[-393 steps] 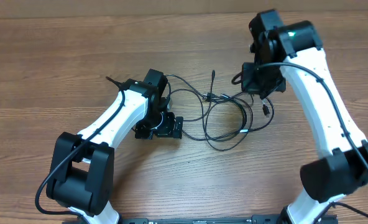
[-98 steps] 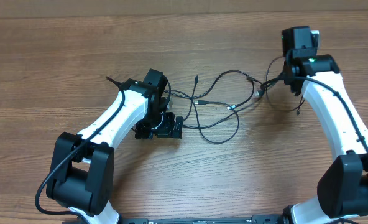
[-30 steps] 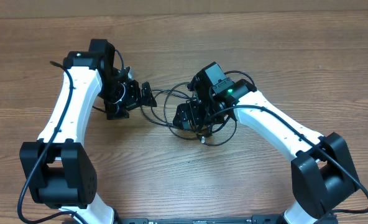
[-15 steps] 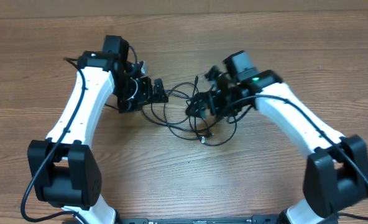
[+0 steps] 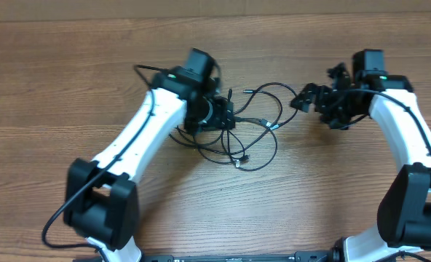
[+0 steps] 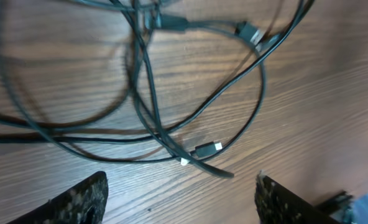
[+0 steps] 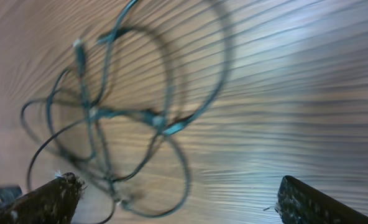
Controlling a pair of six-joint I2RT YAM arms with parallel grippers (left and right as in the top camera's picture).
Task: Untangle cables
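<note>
The cables (image 5: 269, 125) lie as a loose tangle of thin black loops on the wood at mid-table. My left gripper (image 5: 230, 116) hovers over the tangle's left side. In the left wrist view its gripper (image 6: 181, 205) is open, with bare wood between the fingers (image 6: 78, 200). The crossing cables (image 6: 148, 93) and a silver-tipped plug (image 6: 207, 149) lie just beyond them. My right gripper (image 5: 310, 93) is to the right of the tangle, apart from it. In the blurred right wrist view this gripper (image 7: 181, 205) is open and empty, with the cables (image 7: 154, 118) ahead to the left.
The wooden table (image 5: 70, 87) stretches bare to the left and toward the front edge. The left arm's white links (image 5: 139, 138) cross the front left, and the right arm (image 5: 408, 138) runs down the right side.
The left arm has shifted slightly right from the tangle's left edge until it is over the tangle. The right arm has pulled back right, off the cables, which now lie a little more spread.
</note>
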